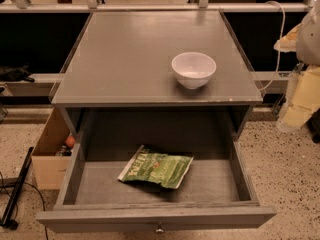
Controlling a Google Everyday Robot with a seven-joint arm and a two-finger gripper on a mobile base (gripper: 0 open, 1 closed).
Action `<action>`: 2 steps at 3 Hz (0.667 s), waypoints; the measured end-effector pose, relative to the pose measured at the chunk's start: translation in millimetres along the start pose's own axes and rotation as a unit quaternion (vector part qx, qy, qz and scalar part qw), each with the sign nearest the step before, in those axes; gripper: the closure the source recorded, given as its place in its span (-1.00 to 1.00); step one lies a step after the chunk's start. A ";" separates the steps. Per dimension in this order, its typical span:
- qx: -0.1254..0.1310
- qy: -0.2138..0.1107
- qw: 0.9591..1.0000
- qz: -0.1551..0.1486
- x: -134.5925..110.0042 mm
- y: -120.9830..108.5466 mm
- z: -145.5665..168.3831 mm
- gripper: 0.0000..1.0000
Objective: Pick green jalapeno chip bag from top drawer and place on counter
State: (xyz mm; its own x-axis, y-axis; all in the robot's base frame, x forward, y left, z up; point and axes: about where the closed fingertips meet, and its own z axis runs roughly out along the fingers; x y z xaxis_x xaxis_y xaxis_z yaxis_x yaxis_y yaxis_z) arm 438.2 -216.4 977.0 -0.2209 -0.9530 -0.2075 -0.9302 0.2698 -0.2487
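The green jalapeno chip bag (156, 167) lies flat on the floor of the open top drawer (155, 216), slightly left of its middle, with its whitish end toward the left. The drawer is pulled fully out below the counter (130, 54), and its knob (159, 229) shows at the front centre. My gripper (300, 101) is at the right edge of the camera view, beside the cabinet and outside it. It is about level with the counter's front edge, well to the right of the bag and apart from it. It holds nothing that I can see.
A white bowl (193, 69) stands on the counter near its front right. A brown cardboard box (50, 154) with small items sits on the floor left of the cabinet. A black pole (15, 194) and a cable lie at the lower left. A rail (150, 6) runs behind the counter.
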 end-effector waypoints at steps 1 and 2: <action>0.000 -0.004 1.000 -0.002 -0.7 0.8 0.4 -1.00; -0.001 -0.015 1.000 -0.005 -2.2 2.9 1.5 -1.00</action>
State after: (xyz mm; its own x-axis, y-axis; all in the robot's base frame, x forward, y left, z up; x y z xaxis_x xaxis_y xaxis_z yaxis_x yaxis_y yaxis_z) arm 436.5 -213.3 975.3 -0.2021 -0.9514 -0.2322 -0.9331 0.2591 -0.2493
